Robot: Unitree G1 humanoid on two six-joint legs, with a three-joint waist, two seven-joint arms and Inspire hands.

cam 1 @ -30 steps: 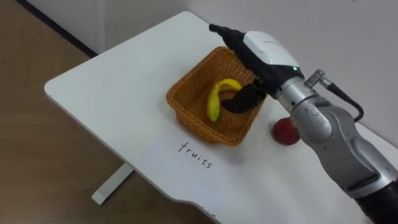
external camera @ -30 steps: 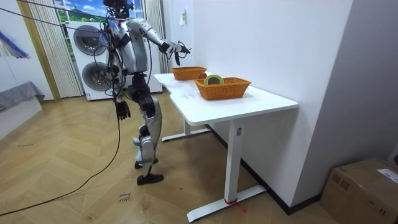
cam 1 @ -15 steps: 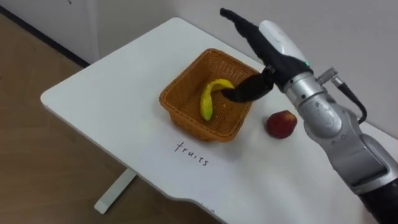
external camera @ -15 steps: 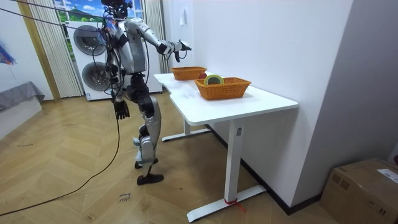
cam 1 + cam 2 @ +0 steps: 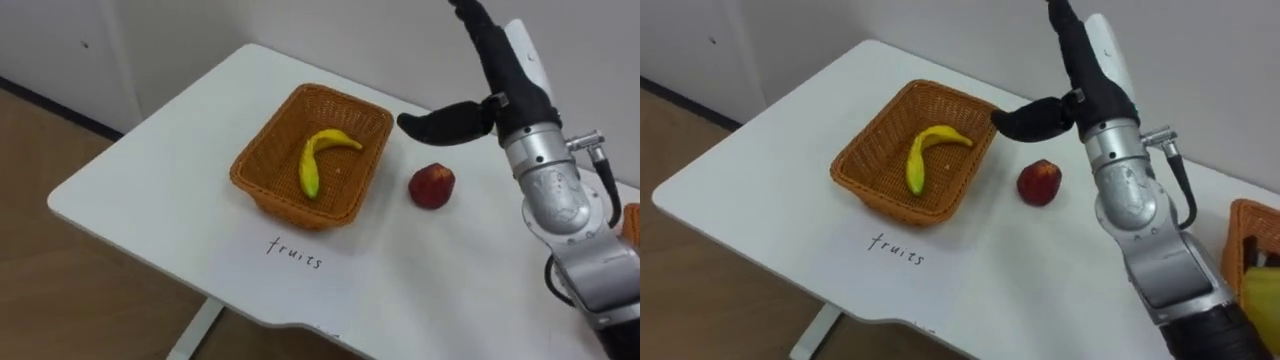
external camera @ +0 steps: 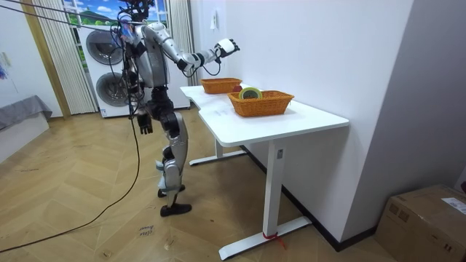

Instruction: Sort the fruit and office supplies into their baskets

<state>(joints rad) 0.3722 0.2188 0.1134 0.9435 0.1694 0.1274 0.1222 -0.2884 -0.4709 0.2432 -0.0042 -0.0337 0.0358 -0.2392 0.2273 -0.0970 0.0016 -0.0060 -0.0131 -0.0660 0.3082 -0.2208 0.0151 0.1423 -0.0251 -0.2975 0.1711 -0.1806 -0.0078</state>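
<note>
A humanoid robot stands at one end of a white table (image 5: 150, 170) set against the wall. A wicker basket (image 5: 283, 203) sits near that end by the wall-side edge, and a second basket (image 6: 262, 104) stands farther along toward the other end. The robot's right hand (image 5: 508, 75) is held high above the table, fingers straight, thumb out, grasping nothing. Its left hand (image 6: 145, 124) hangs by its hip; its grip cannot be made out. A banana (image 5: 312, 165) lies inside the first basket. An apple (image 5: 431, 186) rests on the tabletop just beside that basket, below the right hand.
</note>
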